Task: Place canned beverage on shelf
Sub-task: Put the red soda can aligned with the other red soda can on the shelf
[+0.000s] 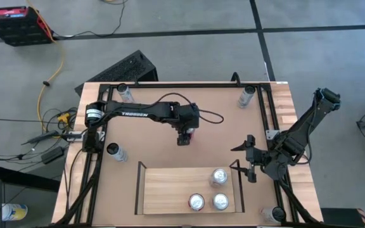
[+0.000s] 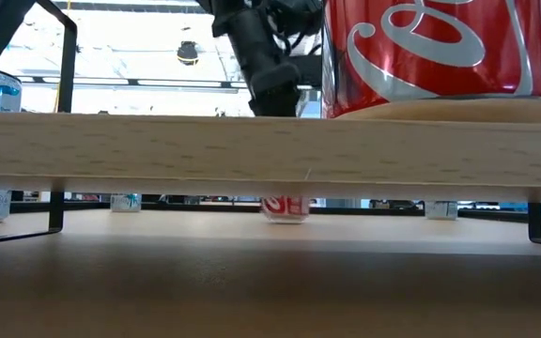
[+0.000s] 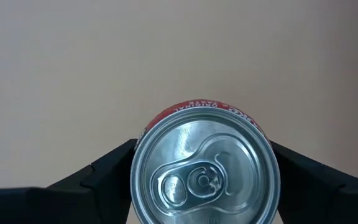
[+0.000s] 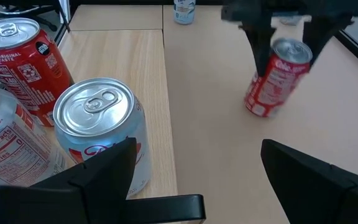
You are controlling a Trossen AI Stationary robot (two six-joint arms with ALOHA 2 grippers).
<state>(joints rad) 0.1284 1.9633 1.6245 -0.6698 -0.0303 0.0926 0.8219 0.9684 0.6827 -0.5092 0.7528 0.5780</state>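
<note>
Brown tabletop (image 1: 152, 127) is seen from above, with the pale wooden shelf (image 1: 163, 190) at 6 o'clock carrying three cans. At centre, the red aluminium cola can (image 4: 277, 76) is straddled by the left gripper (image 1: 184, 135), jaws partly apart; they grip it. At 3 o'clock the right gripper (image 1: 250, 158) is held wide open, empty.

Red can (image 4: 277, 78) with white lettering, silver lid; pale wood shelf (image 1: 170, 190).

Two dark jointed arms; the left arm (image 1: 138, 112) bears white lettering and a black cable.
</note>
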